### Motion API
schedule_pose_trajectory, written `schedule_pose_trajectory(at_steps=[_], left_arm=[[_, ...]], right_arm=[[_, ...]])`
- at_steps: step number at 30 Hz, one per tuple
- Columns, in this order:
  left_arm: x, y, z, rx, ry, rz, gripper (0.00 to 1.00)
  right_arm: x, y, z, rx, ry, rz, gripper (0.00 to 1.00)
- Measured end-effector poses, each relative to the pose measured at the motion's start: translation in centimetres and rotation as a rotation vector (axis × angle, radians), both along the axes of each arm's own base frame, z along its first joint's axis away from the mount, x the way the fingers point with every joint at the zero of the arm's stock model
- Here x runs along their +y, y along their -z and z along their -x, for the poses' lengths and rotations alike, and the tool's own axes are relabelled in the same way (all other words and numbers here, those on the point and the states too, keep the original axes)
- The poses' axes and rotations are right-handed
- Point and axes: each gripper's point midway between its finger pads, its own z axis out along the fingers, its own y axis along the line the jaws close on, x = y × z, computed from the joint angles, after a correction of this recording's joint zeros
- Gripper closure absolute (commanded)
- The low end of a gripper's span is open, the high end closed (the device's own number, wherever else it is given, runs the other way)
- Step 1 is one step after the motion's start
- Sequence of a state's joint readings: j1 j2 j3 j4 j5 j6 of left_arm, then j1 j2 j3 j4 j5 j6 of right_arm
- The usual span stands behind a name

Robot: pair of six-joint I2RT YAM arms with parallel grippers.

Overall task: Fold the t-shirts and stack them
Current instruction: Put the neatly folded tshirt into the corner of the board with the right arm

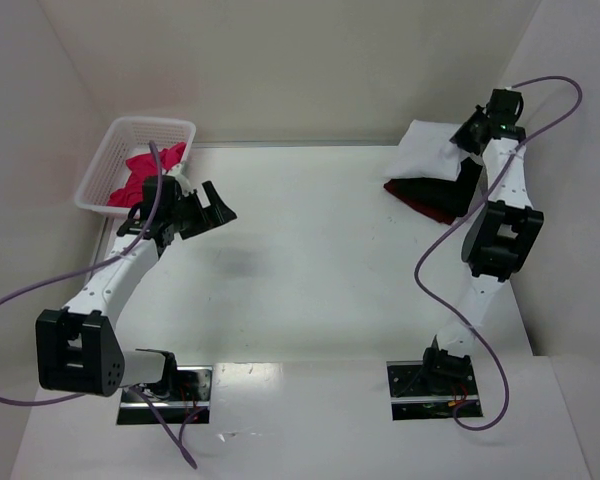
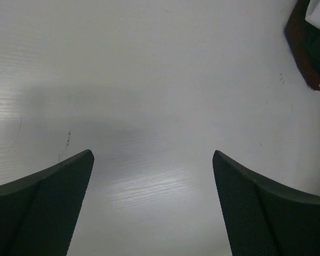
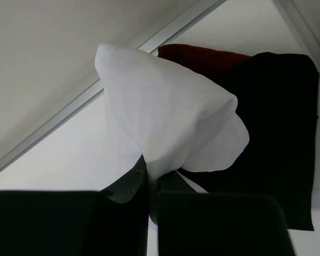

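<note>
My right gripper (image 1: 477, 128) is shut on the white t-shirt (image 1: 428, 152) and holds it lifted at the far right, over a black t-shirt (image 1: 470, 185) and a dark red t-shirt (image 1: 420, 200) stacked on the table. In the right wrist view the white t-shirt (image 3: 165, 117) hangs from my right gripper (image 3: 153, 173) above the black t-shirt (image 3: 277, 128) and the dark red t-shirt (image 3: 202, 56). Pink-magenta t-shirts (image 1: 140, 175) lie in the white mesh basket (image 1: 110, 160). My left gripper (image 1: 212, 208) is open and empty beside the basket, and also shows in the left wrist view (image 2: 153, 160).
White walls close in the table at the back and both sides. Purple cables loop off both arms. The stack's dark red edge (image 2: 301, 48) shows at the top right of the left wrist view.
</note>
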State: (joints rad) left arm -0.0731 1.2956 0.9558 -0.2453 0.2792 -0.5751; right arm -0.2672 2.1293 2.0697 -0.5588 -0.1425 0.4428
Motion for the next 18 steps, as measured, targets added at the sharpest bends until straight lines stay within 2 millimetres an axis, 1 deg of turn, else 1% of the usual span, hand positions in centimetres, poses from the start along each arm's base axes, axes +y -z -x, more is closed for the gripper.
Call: schedule_pose_trajectory(at_steps=[4, 9, 11, 13, 15, 16, 17, 18], left_arm=[[-0.2, 0.2, 0.0, 0.007, 0.009, 0.006, 0.0], [-0.3, 0.2, 0.0, 0.008, 0.017, 0.013, 0.0], [-0.4, 0.2, 0.0, 0.007, 0.018, 0.013, 0.0], [-0.4, 0.2, 0.0, 0.006, 0.019, 0.014, 0.0], [-0.4, 0.1, 0.0, 0.005, 0.02, 0.014, 0.0], [-0.4, 0.1, 0.0, 0.005, 0.02, 0.015, 0.0], [-0.4, 0.1, 0.0, 0.005, 0.021, 0.015, 0.0], [-0.4, 0.1, 0.0, 0.004, 0.022, 0.015, 0.0]], right_arm=[[-1.3, -1.2, 0.6, -0.016, 0.021, 0.009, 1.0], [-1.7, -2.2, 1.9, -0.022, 0.041, 0.017, 0.99], [-2.2, -2.1, 2.5, -0.016, 0.063, 0.026, 0.98], [-2.9, -1.5, 3.4, 0.005, 0.1, 0.041, 0.98], [-3.5, -0.1, 4.6, 0.044, 0.147, 0.055, 0.93], [-3.9, 0.7, 5.1, 0.066, 0.168, 0.059, 0.87], [-4.2, 1.5, 5.5, 0.086, 0.189, 0.065, 0.73], [-4.4, 1.8, 5.7, 0.095, 0.198, 0.068, 0.7]])
